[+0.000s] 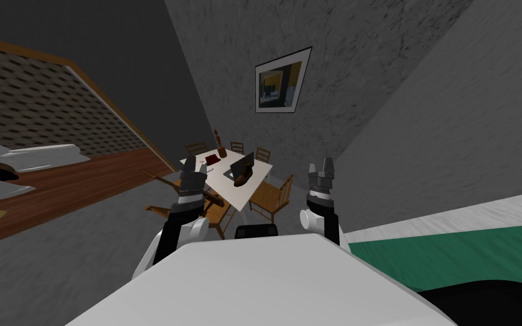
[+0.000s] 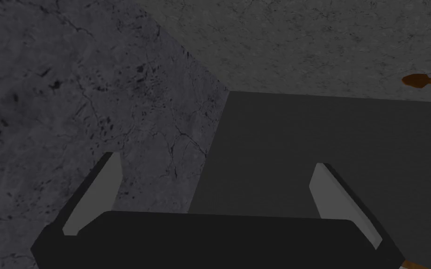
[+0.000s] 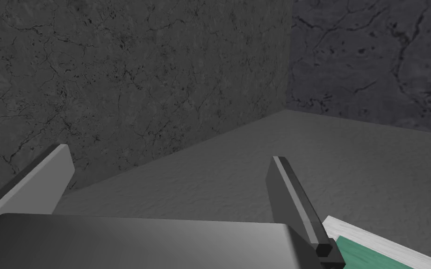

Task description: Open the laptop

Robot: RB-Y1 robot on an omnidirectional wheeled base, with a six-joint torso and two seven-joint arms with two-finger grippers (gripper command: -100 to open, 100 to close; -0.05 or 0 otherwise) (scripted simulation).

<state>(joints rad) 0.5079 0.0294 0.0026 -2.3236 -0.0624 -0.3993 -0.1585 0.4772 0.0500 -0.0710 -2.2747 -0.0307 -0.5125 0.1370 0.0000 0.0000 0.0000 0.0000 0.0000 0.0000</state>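
My left gripper [image 1: 191, 168] and right gripper [image 1: 322, 167] both gape wide, holding nothing, well short of the white bench [image 1: 221, 182]. The dark laptop [image 1: 242, 162] sits toward its right edge.

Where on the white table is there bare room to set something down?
The near corner of the table, between the brown object by the laptop and the wooden chair, is bare. The far end is crowded: red item, brown figure.

The laptop [image 1: 241, 164] on the table [image 1: 237, 195] is too small to judge its lid — a brown thing [image 1: 242, 177] overlaps it.
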